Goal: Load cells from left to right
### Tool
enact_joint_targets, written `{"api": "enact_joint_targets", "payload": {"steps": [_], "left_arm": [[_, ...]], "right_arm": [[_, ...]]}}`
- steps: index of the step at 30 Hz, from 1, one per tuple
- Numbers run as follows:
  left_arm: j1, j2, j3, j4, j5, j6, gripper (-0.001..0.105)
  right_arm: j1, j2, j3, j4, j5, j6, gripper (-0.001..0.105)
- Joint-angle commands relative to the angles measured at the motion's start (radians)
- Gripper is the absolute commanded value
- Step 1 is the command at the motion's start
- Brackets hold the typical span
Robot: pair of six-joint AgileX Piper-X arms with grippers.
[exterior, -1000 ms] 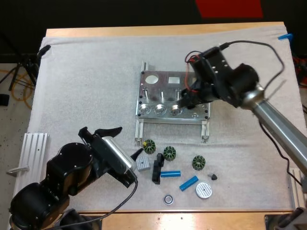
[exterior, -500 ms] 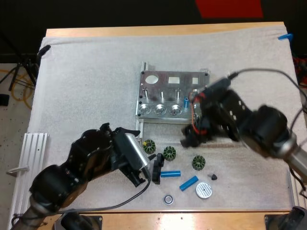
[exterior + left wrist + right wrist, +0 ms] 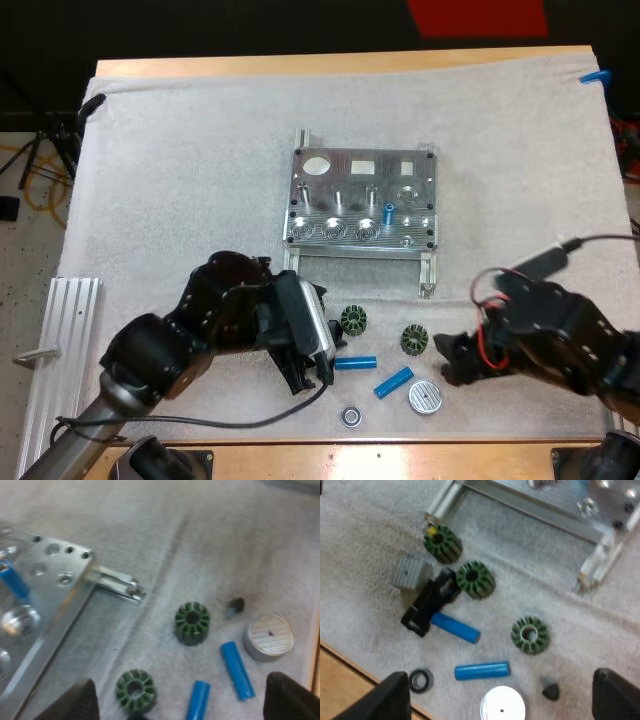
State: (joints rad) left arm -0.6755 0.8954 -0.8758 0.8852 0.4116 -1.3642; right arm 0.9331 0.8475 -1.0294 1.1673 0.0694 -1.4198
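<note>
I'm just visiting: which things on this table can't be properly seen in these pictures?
Grey block and black bracket: hidden under the left arm in the high view.
Metal fixture: cut off by the edge in both wrist views.
Small dark part: too small to tell its shape.
Blue cylinder standing in the fixture: too small to tell how deep it sits.

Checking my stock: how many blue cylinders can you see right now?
3 blue cylinders: one stands upright in the metal fixture; two lie on the mat before it, side by side. The left arm may hide more.
</note>
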Motion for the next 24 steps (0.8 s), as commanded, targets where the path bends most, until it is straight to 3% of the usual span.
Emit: {"api": "enact_joint_targets", "payload": {"steps": [1,3,9,13,16,21,24], "left_arm": [[-0.005,0.013,-0.005,0.006,0.073,0.064,0.067],[-0.01,0.032,-0.005,0.012,0.107,0.103,0.067],[-0.063,0.143,-0.005,0.014,0.088,0.166,0.065],[-0.11,0.246,-0.005,0.021,0.001,0.207,0.055],[-0.134,0.333,-0.005,0.029,-0.071,0.243,0.054],[-0.144,0.456,-0.005,0.032,-0.079,0.272,0.054],[-0.144,0.526,-0.005,0.032,-0.133,0.274,0.054]], "right_arm": [[0.001,-0.036,0.023,0.005,-0.002,0.018,0.072],[0.001,-0.073,0.047,0.005,-0.002,0.031,0.072],[0.001,-0.14,0.093,0.005,-0.002,0.033,0.072],[0.001,-0.145,0.093,0.005,-0.005,0.033,0.072],[0.001,-0.145,0.093,0.005,-0.005,0.033,0.072],[0.001,-0.145,0.093,0.005,-0.005,0.033,0.072],[0.001,-0.145,0.093,0.005,-0.005,0.033,0.072]]}}
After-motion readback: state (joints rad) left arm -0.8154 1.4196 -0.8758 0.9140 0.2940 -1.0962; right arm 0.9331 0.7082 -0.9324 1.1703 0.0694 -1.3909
